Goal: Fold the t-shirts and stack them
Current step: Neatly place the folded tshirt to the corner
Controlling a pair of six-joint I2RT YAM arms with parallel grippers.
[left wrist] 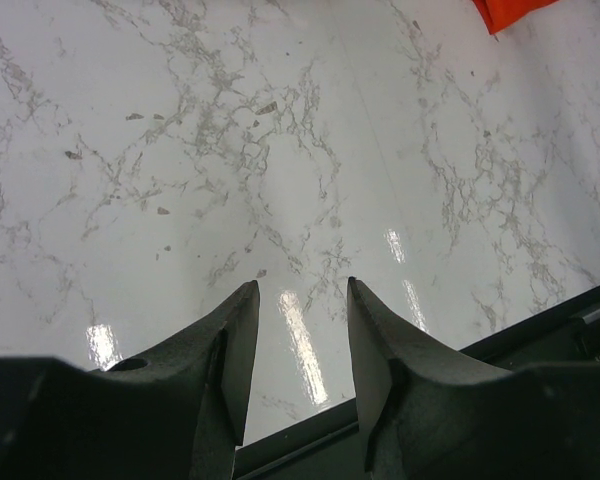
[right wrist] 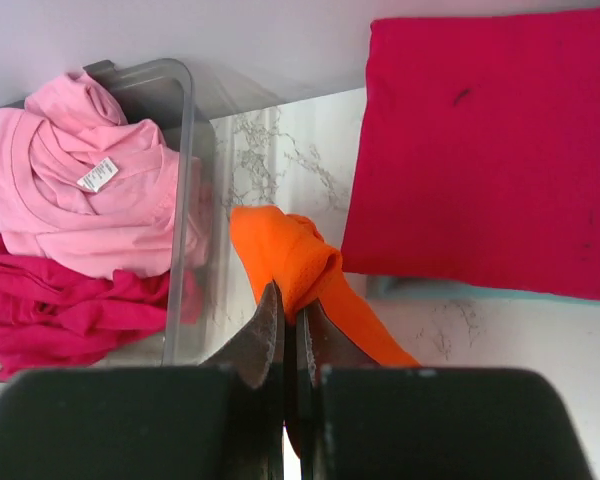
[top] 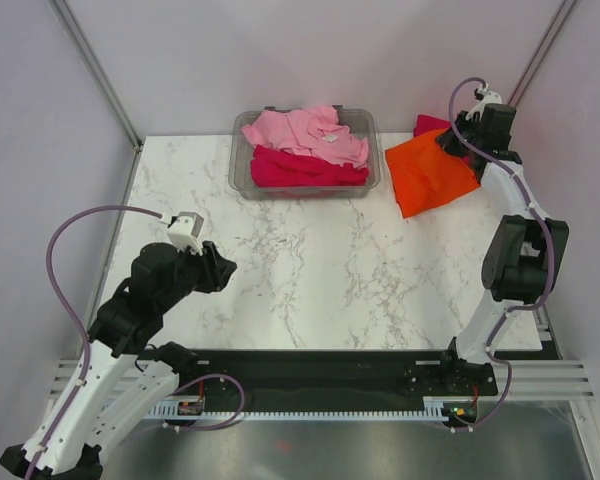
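- My right gripper (right wrist: 288,297) is clenched on a fold of the orange t-shirt (top: 432,176).
- The orange t-shirt hangs over the far right corner of the table (top: 310,260), just beside a folded crimson t-shirt (right wrist: 490,150).
- My left gripper (left wrist: 302,292) is released, jaws apart, holding nothing, above the table's near left area.
- The grey bin (top: 237,165) holds a crumpled pink t-shirt (top: 305,132) lying on a second crimson t-shirt (top: 305,170).

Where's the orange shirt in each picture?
Top external: the orange shirt is at the upper right, just right of the grey bin.
Left wrist: only a corner of it shows, at the top right edge.
Right wrist: it is in the middle, pinched in the right fingers.
Shared landmark: the grey bin, left of the shirt in the top and right wrist views.
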